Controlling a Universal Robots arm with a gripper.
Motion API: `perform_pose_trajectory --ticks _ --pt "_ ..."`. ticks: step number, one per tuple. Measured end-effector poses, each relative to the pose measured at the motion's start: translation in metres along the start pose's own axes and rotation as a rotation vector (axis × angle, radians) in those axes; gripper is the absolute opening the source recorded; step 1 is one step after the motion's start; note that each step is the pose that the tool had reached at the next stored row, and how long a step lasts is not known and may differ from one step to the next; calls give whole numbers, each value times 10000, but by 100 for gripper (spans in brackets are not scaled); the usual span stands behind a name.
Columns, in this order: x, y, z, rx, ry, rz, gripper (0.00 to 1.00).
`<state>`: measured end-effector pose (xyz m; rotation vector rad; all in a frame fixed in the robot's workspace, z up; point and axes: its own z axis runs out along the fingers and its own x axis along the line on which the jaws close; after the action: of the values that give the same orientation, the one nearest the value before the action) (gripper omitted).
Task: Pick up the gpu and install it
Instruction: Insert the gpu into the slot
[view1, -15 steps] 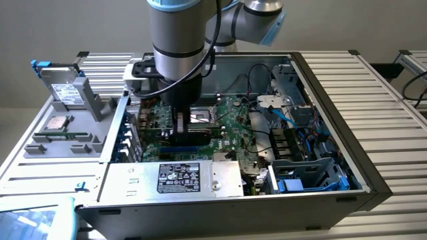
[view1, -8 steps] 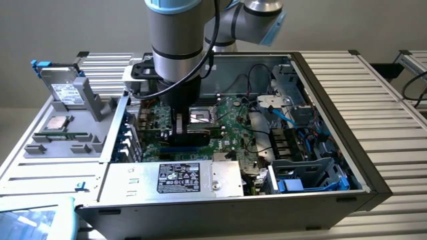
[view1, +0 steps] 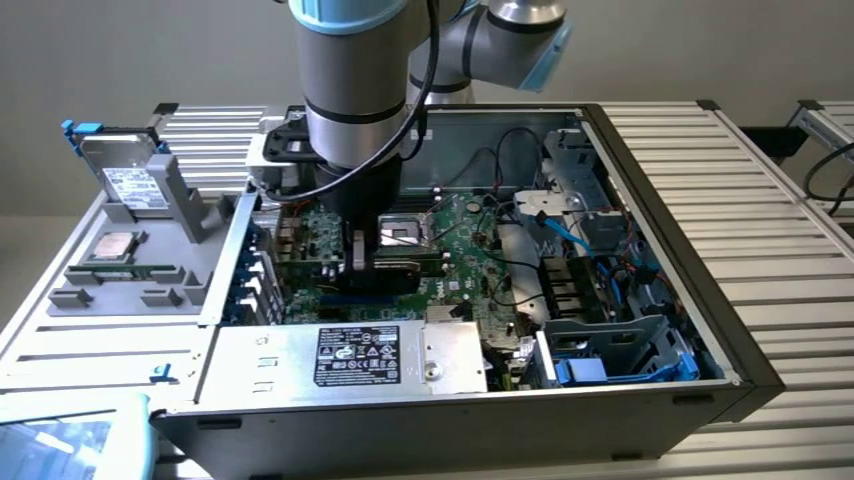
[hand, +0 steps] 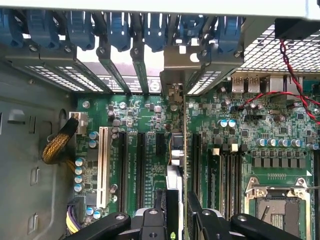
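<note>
Above the motherboard (hand: 250, 150), claw (hand: 180, 225) pinches the gpu (hand: 178, 170) edge-on, long axis parallel to the expansion slots (hand: 141, 170), far end toward the rear slot covers (hand: 120, 60); seating not discernible.

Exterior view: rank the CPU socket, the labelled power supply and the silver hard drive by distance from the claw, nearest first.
1. CPU socket, just to the exterior view's right of the claw.
2. Power supply, at the case's near wall.
3. Hard drive, outside the case, far on the exterior view's left.
</note>
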<state>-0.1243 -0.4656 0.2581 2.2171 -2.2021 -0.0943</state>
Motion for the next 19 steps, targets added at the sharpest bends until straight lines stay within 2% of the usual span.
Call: perform_pose_trajectory --ticks 13,16,19 --pt "-11 29 13 -6 -3 0 28" --pt "-16 38 9 -8 18 0 28" --pt "-17 42 9 -7 67 3 28"
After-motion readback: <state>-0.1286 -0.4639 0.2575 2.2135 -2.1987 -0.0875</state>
